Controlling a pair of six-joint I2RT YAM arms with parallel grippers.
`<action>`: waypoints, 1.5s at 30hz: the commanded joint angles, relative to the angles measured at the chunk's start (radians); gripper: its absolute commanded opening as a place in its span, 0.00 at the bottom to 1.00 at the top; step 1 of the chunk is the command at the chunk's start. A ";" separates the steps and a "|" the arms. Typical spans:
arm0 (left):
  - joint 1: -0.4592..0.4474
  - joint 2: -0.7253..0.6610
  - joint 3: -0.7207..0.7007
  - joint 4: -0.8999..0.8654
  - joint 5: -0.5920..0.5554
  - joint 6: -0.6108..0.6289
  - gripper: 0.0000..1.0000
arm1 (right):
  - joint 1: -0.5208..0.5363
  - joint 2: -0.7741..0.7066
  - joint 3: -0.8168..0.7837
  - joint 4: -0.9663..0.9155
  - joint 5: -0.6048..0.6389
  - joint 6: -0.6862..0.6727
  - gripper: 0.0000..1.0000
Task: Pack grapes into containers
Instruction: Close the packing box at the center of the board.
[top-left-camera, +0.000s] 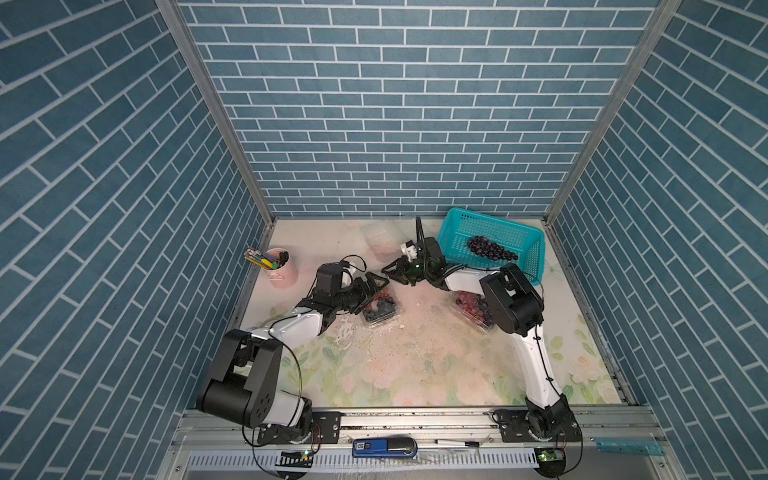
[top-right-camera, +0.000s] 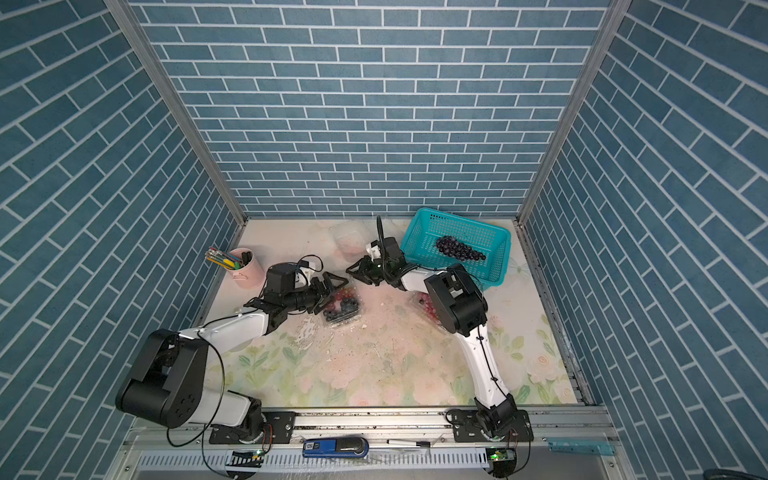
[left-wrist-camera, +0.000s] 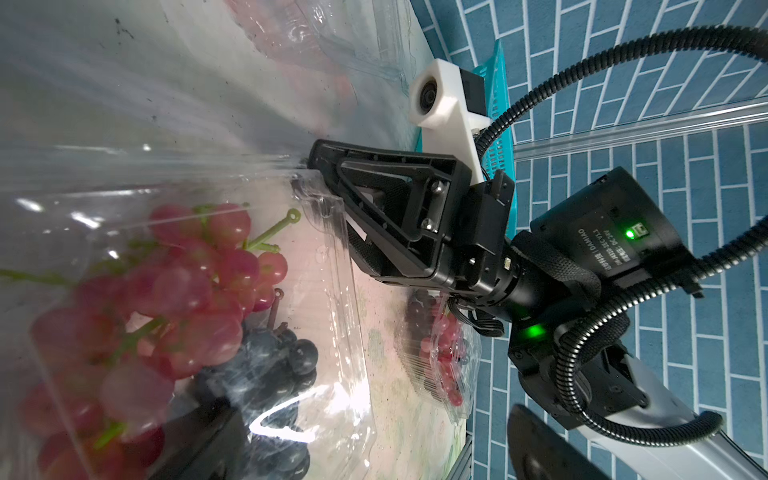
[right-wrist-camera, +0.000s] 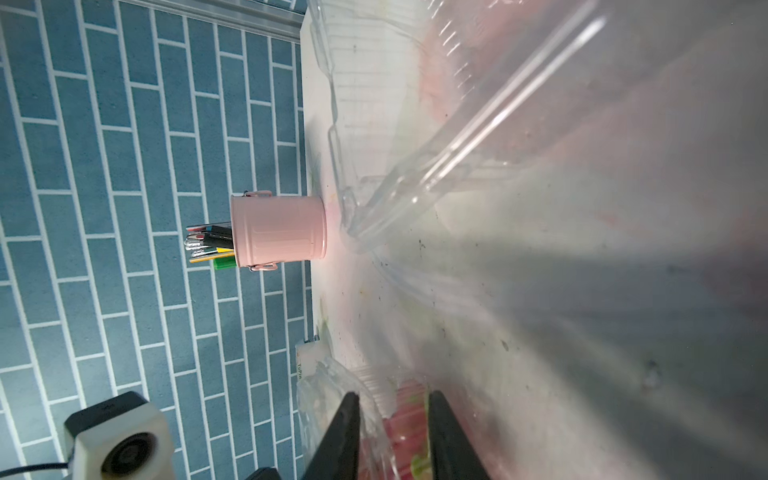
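Right now my left fingers (top-left-camera: 371, 296) are spread wide at the container (top-left-camera: 392, 316) of red and dark grapes (top-left-camera: 376, 305) on the surface (top-left-camera: 415, 374), while my right fingers (top-left-camera: 384, 270) are only partly open on its raised clear lid (left-wrist-camera: 309, 197); another dark bunch (top-left-camera: 491, 248) lies in the teal basket (top-left-camera: 457, 226).

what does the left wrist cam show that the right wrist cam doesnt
Only the left wrist view: the dark grapes, a second filled container by the right arm, the teal basket and the right wrist camera.
Only the right wrist view: the pink pen cup and the left wrist camera.
Both: the right gripper at the lid edge of the container holding the red grapes, the far container, the table and the brick wall.
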 joint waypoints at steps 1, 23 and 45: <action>0.008 -0.001 -0.024 -0.025 0.000 0.017 1.00 | -0.003 -0.006 -0.011 0.017 -0.035 -0.023 0.26; 0.012 0.010 -0.037 -0.011 0.003 0.014 1.00 | -0.002 0.031 -0.010 0.010 -0.077 -0.042 0.13; 0.026 -0.009 0.006 -0.060 0.022 0.033 1.00 | -0.010 -0.029 -0.012 -0.069 -0.046 -0.100 0.11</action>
